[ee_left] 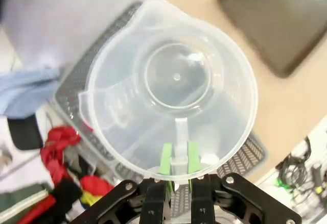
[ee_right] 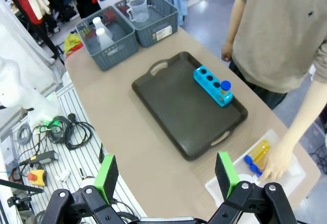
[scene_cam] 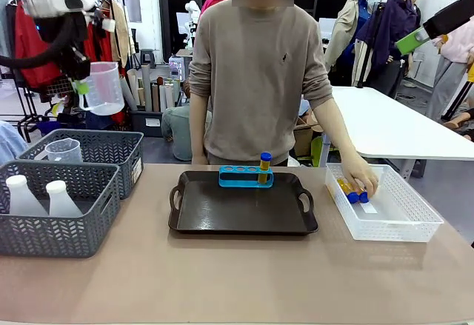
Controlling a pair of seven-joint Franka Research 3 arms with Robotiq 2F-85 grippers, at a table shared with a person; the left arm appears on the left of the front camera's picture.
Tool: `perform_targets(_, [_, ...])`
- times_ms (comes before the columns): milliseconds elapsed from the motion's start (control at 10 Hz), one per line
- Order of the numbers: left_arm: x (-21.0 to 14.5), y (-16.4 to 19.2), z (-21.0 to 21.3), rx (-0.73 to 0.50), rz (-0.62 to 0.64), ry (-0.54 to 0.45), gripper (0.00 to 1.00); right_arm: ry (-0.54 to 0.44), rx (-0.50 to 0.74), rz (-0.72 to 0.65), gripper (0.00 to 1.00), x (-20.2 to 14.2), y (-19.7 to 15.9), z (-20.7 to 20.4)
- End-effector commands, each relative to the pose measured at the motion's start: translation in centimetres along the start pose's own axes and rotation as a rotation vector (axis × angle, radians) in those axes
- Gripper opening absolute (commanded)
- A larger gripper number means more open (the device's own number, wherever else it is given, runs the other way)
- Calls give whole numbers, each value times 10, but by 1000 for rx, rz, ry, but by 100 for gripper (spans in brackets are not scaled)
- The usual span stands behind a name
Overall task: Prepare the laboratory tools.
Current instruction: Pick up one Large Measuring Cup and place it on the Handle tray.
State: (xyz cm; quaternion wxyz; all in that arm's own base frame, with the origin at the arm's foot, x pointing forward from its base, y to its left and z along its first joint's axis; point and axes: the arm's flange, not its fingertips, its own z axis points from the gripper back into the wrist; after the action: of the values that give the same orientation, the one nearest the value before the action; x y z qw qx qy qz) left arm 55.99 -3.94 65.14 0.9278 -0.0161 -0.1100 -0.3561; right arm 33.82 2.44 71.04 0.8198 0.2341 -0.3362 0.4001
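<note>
High at the left, the left gripper point(ee_left: 176, 158) pinches the clear measuring beaker point(ee_left: 173, 81) by its handle (a thin hold) above the grey baskets point(scene_cam: 111, 155); a swing could twist it loose. The right gripper point(ee_right: 167, 175) hangs open.

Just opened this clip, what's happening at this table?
The left gripper is shut on the clear measuring beaker, holding it in the air above the grey baskets. The right gripper hangs open, high at the table's right side. The person's hand is in the white basket, on the blue-capped tubes. On the black tray stands the blue rack with one tube in it; two flasks sit in the nearer of those grey baskets.
</note>
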Motion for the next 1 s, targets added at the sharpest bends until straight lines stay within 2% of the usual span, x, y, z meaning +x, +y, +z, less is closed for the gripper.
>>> perform_targets(0, [0, -7, 37, -68, -159, -10, 0, -12, 14, 6, 100, 1, 1, 0])
perform_targets(300, [7, -21, 97, -52, -226, -2, 0, -12, 14, 6, 100, 1, 1, 0])
perform_targets(400, [8, -29, 113, -65, -222, 18, 0, -12, 14, 6, 100, 1, 1, 0])
perform_targets(900, [-3, -60, 171, -35, -158, -15, 0, -12, 14, 6, 100, 1, 1, 0])
